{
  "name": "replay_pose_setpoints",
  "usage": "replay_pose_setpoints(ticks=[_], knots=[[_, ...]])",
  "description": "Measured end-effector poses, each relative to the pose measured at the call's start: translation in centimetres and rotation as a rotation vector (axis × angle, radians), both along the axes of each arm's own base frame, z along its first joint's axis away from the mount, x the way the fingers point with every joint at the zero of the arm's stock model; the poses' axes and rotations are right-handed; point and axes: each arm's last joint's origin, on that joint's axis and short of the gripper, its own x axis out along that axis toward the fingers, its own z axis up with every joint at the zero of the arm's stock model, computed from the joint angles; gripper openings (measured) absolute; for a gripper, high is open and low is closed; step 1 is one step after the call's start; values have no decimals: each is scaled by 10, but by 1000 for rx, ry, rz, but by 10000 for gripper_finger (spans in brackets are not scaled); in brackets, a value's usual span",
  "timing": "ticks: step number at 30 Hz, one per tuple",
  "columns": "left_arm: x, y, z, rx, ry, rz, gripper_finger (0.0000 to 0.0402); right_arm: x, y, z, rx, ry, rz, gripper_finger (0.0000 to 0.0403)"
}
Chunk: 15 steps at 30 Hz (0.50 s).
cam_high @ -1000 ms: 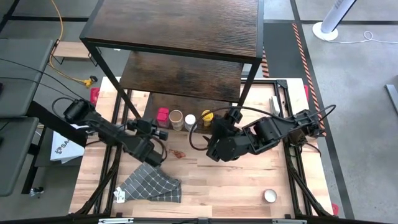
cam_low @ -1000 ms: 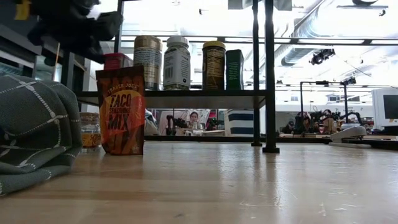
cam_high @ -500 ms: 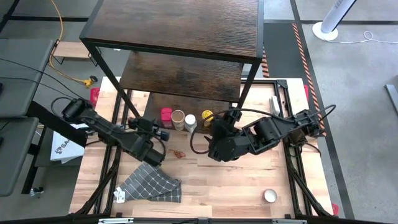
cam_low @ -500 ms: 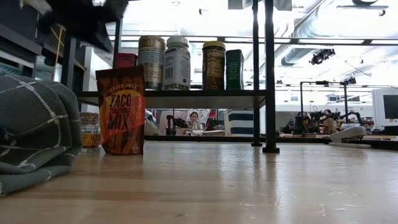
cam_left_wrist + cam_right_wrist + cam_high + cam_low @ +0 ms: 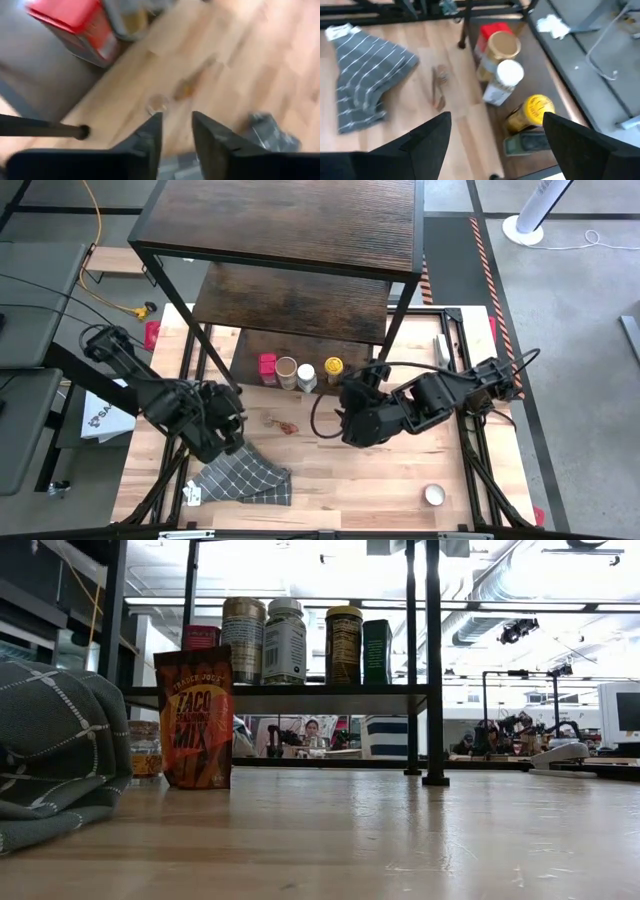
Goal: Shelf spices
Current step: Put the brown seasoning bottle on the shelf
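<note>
A: How is the worktop [image 5: 380,480] seen?

B: Pale wood planks are shown, with a grey checked cloth [image 5: 243,477] bunched at the front left and a small round tin [image 5: 434,495] lying alone near the front right. A brown taco seasoning pouch [image 5: 194,717] is stood upright on the boards beside the cloth in the low view.

A: Where are the spices found?

B: On the lowest board of the shelf [image 5: 290,225], a row is formed: a red-lidded tin [image 5: 267,367], a tan-lidded jar [image 5: 286,370], a white-lidded bottle [image 5: 306,376] and a yellow-lidded jar [image 5: 333,369]. A dark green tin [image 5: 377,652] is seen at the end of the row in the low view.

A: And the hands?

B: The left hand [image 5: 176,131] is held over the worktop just in front of the shelf, above the cloth's edge; its fingers are parted by a narrow gap and nothing is gripped. The right hand [image 5: 496,135] is held near the yellow-lidded jar, fingers spread wide, with nothing between them.

A: What is seen of the room?

B: A grey floor is seen around the frame, with a yellow cable [image 5: 100,240] at the left and striped hazard tape [image 5: 492,255] at the right. Behind the shelf, in the low view, bright ceiling lights, desks and a seated person [image 5: 313,730] are visible far off.
</note>
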Motion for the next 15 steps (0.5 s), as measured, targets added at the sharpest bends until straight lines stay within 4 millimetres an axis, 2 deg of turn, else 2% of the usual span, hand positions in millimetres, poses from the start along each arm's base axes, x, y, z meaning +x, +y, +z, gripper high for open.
replay_pose_setpoints(ticks=[4, 9, 12, 15], knots=[[4, -1, 1, -42, 52, -116, 183, -3, 7, -1, 32, 28, 45, 309], [23, 4, -4, 8, 104, -250, 282, -10, 16, -3, 42, 63, 76, 309], [37, 8, -13, 12, 195, -332, 316, -15, 20, -5, 66, 71, 43, 309], [49, 9, -25, 13, 288, -408, 329, -18, 23, -5, 97, 58, 10, 309]])
